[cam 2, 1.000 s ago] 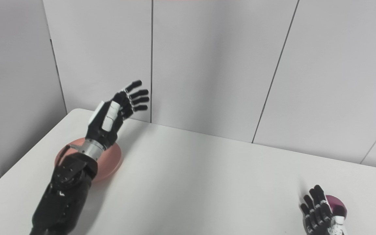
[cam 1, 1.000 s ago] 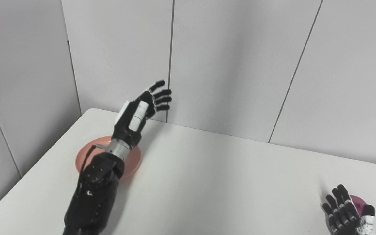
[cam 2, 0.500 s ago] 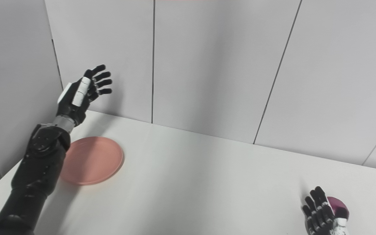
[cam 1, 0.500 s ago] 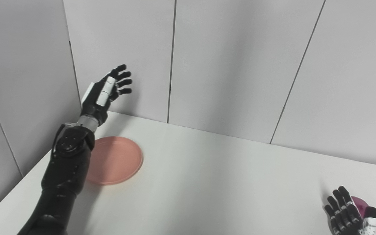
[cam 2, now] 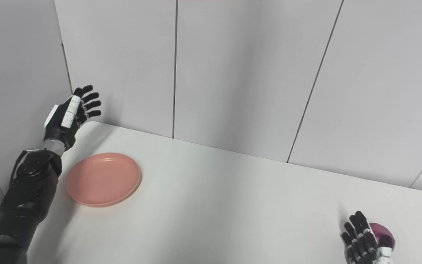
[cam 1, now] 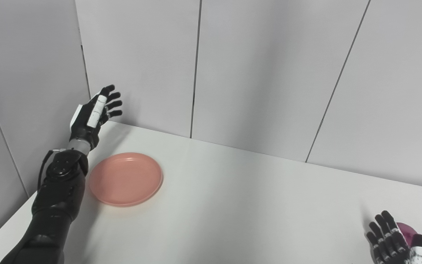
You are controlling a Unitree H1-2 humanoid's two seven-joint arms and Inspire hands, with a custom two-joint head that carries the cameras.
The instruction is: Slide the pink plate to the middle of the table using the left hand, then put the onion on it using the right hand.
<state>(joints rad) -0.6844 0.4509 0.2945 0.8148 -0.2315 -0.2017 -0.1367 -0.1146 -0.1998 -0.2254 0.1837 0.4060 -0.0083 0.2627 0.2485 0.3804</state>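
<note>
Plate-slide step not begun: left robot hand (cam 1: 94, 113) raised, fingers spread, empty, left of frame above pink plate (cam 1: 126, 179) on worktop (cam 1: 233, 205); must descend onto rim; right robot hand (cam 1: 394, 240) spread beside onion (cam 1: 406, 231), lower right.

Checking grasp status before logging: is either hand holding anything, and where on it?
Left hand holds nothing; it is raised, fingers apart, clear of the plate. Right hand is open beside the onion; contact cannot be told.
</note>
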